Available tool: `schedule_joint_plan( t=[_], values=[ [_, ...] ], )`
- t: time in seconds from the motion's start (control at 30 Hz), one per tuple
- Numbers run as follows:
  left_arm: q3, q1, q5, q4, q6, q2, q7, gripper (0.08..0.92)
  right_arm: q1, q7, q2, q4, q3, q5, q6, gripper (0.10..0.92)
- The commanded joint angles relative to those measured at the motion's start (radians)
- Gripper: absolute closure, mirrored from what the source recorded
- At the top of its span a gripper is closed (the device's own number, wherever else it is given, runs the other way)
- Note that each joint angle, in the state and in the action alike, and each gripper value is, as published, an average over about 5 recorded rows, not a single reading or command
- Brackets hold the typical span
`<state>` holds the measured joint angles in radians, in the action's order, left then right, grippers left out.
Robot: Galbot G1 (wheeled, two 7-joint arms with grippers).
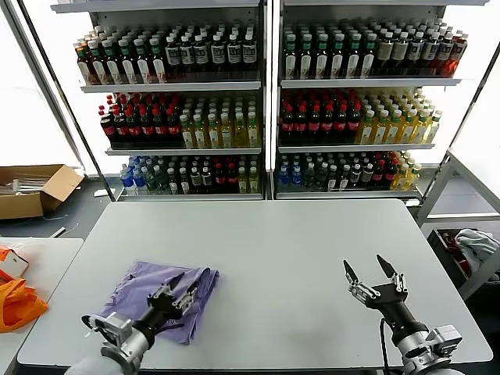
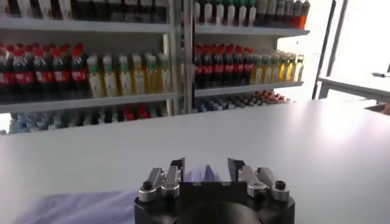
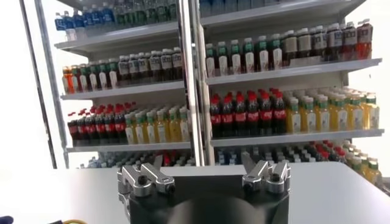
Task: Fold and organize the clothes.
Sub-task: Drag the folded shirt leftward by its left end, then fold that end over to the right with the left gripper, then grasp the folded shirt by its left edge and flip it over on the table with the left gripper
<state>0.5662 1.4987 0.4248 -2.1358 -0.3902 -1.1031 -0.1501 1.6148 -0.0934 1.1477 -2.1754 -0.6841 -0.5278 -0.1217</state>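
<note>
One of the clothes, a lavender T-shirt (image 1: 148,295), lies folded into a small bundle on the near left part of the grey table (image 1: 297,242). My left gripper (image 1: 181,287) hovers over the bundle's near right edge, its fingers apart. In the left wrist view the left gripper (image 2: 206,164) is open, with lavender cloth (image 2: 73,207) below and beyond it and nothing pinched. My right gripper (image 1: 363,263) stands open above the bare near right of the table, far from the shirt. The right wrist view shows the right gripper (image 3: 195,165) spread wide and empty.
Shelves of bottled drinks (image 1: 266,101) stand behind the table. An orange fabric item (image 1: 16,305) lies on a side table at the left, and a cardboard box (image 1: 31,187) sits on the floor beyond it. A white-grey cloth bundle (image 1: 473,246) rests in a bin at the right.
</note>
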Motion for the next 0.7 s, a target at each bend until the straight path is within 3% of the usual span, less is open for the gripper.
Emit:
schedule_joint_plan(
  t=[0.03, 0.17, 0.33, 0.7],
  values=[
    [0.293, -0.031, 0.159, 0.061, -0.043, 0.123, -0.003, 0.426, -0.001, 0.0, 0.004, -0.003, 0.013, 0.003, 0.0, 0.203],
    [0.273, -0.077, 0.17, 0.242, -0.037, 0.168, 0.039, 0.313, 0.002, 0.001, 0.01, -0.012, 0.027, 0.014, -0.002, 0.203],
    [0.211, -0.108, 0.167, 0.346, -0.038, 0.15, 0.107, 0.196, 0.001, 0.005, 0.014, -0.022, 0.04, 0.032, -0.005, 0.203],
    [0.108, -0.109, 0.177, 0.391, -0.045, 0.077, 0.161, 0.177, -0.002, 0.015, 0.012, -0.055, 0.06, 0.038, -0.023, 0.203]
  ],
)
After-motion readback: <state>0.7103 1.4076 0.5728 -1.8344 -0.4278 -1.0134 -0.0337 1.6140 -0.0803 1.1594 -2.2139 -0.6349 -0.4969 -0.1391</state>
